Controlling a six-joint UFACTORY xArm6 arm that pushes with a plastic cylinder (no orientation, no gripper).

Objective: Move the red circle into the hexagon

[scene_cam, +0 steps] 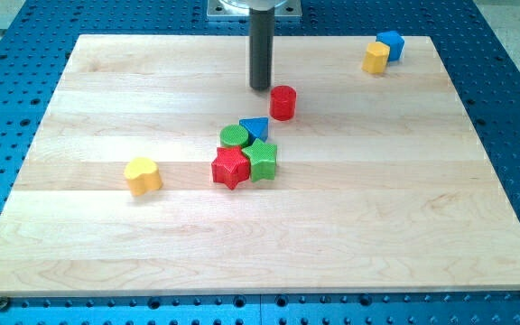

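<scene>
The red circle (283, 102) is a short red cylinder on the wooden board, above the view's centre. My tip (260, 88) is just to its upper left, a small gap away. The yellow hexagon (376, 58) sits at the view's top right, touching a blue block (390, 44) behind it. The red circle is well to the left of and below the hexagon.
A cluster lies below and left of the red circle: a blue triangle (255, 127), a green circle (234, 136), a red star (231, 167) and a green star (263, 160). A yellow heart (142, 175) sits at the view's left. The board (106, 253) rests on a blue perforated table.
</scene>
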